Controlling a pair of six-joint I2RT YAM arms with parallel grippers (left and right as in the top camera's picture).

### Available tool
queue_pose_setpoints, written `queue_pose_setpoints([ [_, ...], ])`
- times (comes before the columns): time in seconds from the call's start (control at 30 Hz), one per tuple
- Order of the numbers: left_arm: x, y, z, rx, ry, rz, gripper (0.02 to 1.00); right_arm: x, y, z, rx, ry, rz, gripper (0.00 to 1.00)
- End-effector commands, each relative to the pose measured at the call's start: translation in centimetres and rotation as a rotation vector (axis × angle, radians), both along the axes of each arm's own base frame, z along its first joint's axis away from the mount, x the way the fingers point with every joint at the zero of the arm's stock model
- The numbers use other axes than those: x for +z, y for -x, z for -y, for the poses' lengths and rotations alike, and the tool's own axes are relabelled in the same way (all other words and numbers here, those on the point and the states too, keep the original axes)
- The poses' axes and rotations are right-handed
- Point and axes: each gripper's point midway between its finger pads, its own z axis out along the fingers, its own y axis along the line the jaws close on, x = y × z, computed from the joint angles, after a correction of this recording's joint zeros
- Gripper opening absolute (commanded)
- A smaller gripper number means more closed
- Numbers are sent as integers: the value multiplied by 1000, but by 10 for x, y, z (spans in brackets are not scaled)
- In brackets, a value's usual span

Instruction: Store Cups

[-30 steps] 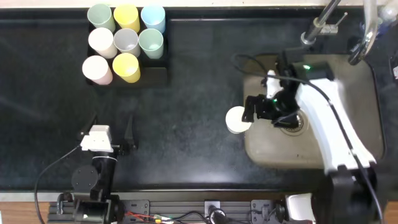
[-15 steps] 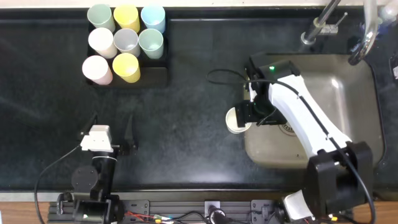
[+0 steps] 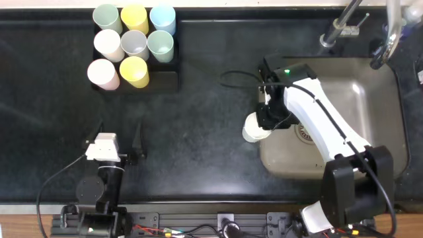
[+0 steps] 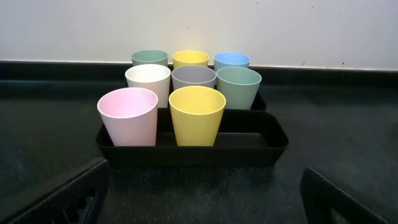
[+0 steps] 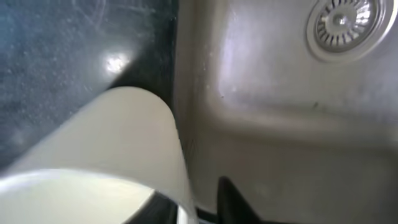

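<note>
A black tray [image 3: 165, 80] at the back left of the counter holds several upright cups [image 3: 134, 45] in pastel colours, with one bare slot at its front right corner [image 4: 255, 134]. My right gripper [image 3: 263, 120] is shut on a cream cup [image 3: 253, 128] and holds it on the counter beside the left rim of the sink [image 3: 370, 86]. In the right wrist view the cream cup [image 5: 106, 149] covers part of the line where the counter meets the basin. My left gripper [image 3: 116, 135] rests open near the counter's front left, facing the tray [image 4: 193, 152] from a distance.
The steel sink has a drain [image 5: 344, 23] and a faucet [image 3: 344, 23] at the back right. A black cable [image 3: 238, 79] loops over the counter beside the right arm. Dark counter [image 3: 198, 132] stretches between the tray and the sink.
My right arm has come down a little by the sink's left rim and its gripper has closed on the cream cup, which is still in about the same spot. The left arm has not moved.
</note>
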Motion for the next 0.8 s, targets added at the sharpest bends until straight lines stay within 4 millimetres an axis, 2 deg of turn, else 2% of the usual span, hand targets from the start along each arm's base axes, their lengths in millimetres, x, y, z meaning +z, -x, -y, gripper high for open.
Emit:
queue_pose_setpoints([
  [0.03,0,1,3,-13,-15,6,1000,7,-11,-12,-3,-54,39,93],
  [0.1,0,1,3,-13,-15,6,1000,7,-13,-16,-4,-78,44,45],
  [0.27,0,1,3,-13,-15,6,1000,10,-19,-32,-6,-161,60,45],
  [0.37,0,1,3,-14,-16,6,998,23,-31,-38,-3,-188,103,42],
  [0.4,0,1,3,-14,-16,6,1000,34,-39,-40,-1,-197,132,42],
  [0.47,0,1,3,-13,-15,6,1000,63,-58,-46,4,-220,206,45],
  [0.57,0,1,3,-13,-15,6,1000,123,-85,-55,-6,-268,344,45],
  [0.67,0,1,3,-13,-15,6,1000,203,-109,-63,-37,-339,525,45],
  [0.8,0,1,3,-13,-15,6,1000,292,-120,-82,-42,-457,735,45],
])
